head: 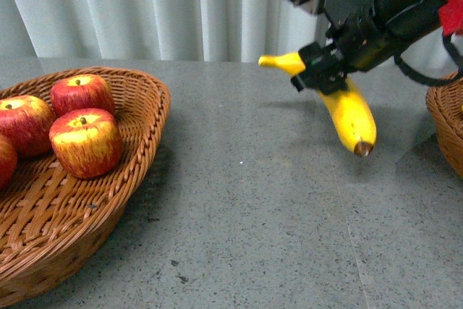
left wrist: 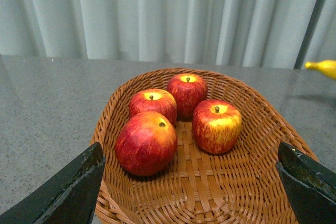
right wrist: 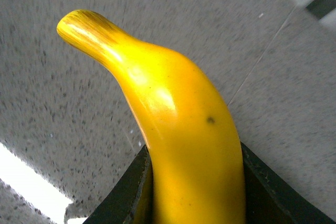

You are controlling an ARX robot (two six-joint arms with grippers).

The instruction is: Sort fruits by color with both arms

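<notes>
A bright yellow banana [head: 347, 106] hangs in the air above the grey table, brown tip down, with my right gripper [head: 322, 70] shut around its upper part. In the right wrist view the banana [right wrist: 184, 129] fills the space between the two black fingers [right wrist: 128, 192]. Several red apples [head: 85, 142] with yellow tops lie in a wicker basket [head: 137, 171] at the left. My left gripper [left wrist: 191, 182] hovers open over that basket [left wrist: 210, 192], nothing between its fingers [left wrist: 73, 187]; the apples [left wrist: 147, 142] sit just beyond them.
A second wicker basket [head: 447, 124] shows at the right edge, below the right arm. The grey speckled table [head: 253, 215] stretches between the two baskets. A pale curtain [head: 181, 5] hangs behind the table.
</notes>
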